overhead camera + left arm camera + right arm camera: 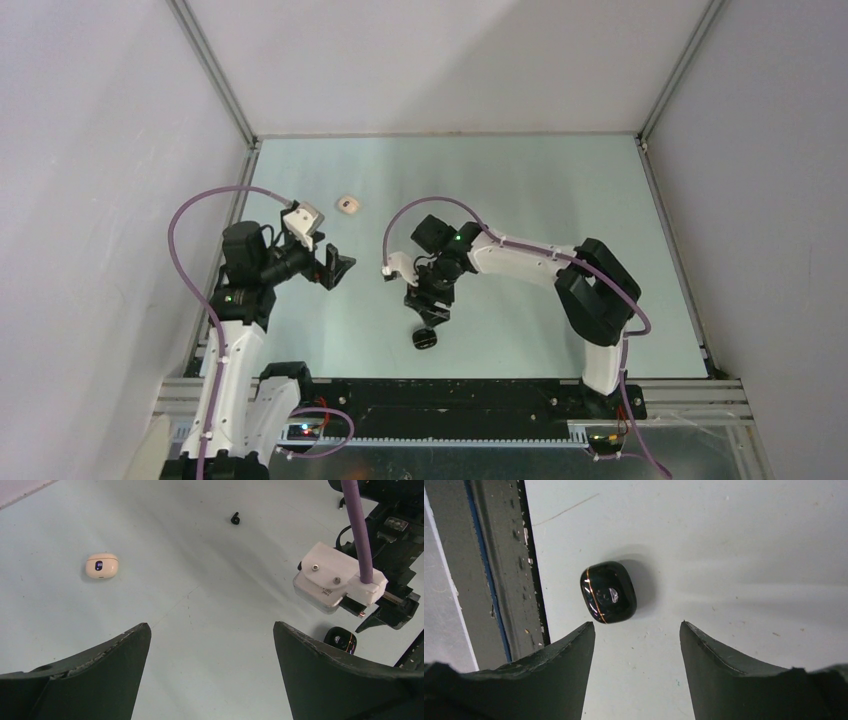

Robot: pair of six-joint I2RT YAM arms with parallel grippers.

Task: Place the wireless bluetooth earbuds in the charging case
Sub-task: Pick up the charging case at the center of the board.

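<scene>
Shows a cream-white charging case (347,204) alone on the pale green table (560,180), beyond the left gripper (340,266); places a black charging case (424,339) just beside the right gripper (432,316).

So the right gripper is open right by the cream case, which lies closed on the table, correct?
Not quite. The case by the open right gripper is the black case, lying closed on the table, as the right wrist view shows. The cream case lies farther back, on the left arm's side.
</scene>
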